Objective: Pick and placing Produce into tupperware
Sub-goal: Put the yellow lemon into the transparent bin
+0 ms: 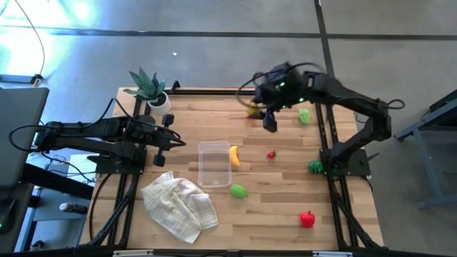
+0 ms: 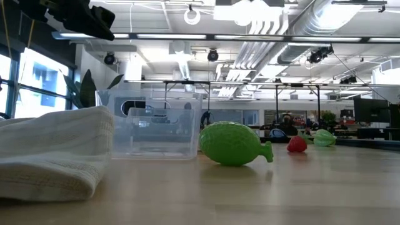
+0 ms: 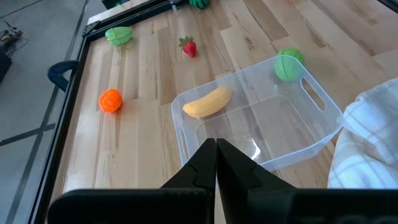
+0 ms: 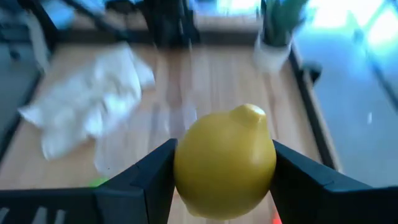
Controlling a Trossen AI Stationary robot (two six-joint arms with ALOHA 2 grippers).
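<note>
My right gripper (image 4: 225, 180) is over the table's far middle, shut on a yellow lemon (image 1: 253, 109). My left gripper (image 3: 216, 155) is shut and hovers left of the clear tupperware (image 1: 213, 163), touching nothing. A yellow banana (image 1: 234, 156) lies on the table against the tub's right wall. A green fruit (image 1: 238, 190), a strawberry (image 1: 271, 153), a light green piece (image 1: 305, 116), a dark green piece (image 1: 315, 167) and a red pepper (image 1: 307, 219) rest on the wood. An orange (image 3: 110, 99) sits near the far edge, hidden under the right arm in the high view. My right gripper pinches the lemon's body (image 4: 186, 168) between its two fingers (image 4: 152, 174), one on each side. The fingers point toward the table's left, slanting down. The lemon is lifted clear of the table, its nub end (image 4: 252, 113) turned upward.
A crumpled white checked cloth (image 1: 178, 203) lies at the near left, beside the tub. A potted spiky plant (image 1: 148, 87) stands at the far left corner. A blue clamp (image 3: 62, 71) sits on the far edge frame. Bare wood shows between the tub and the strawberry.
</note>
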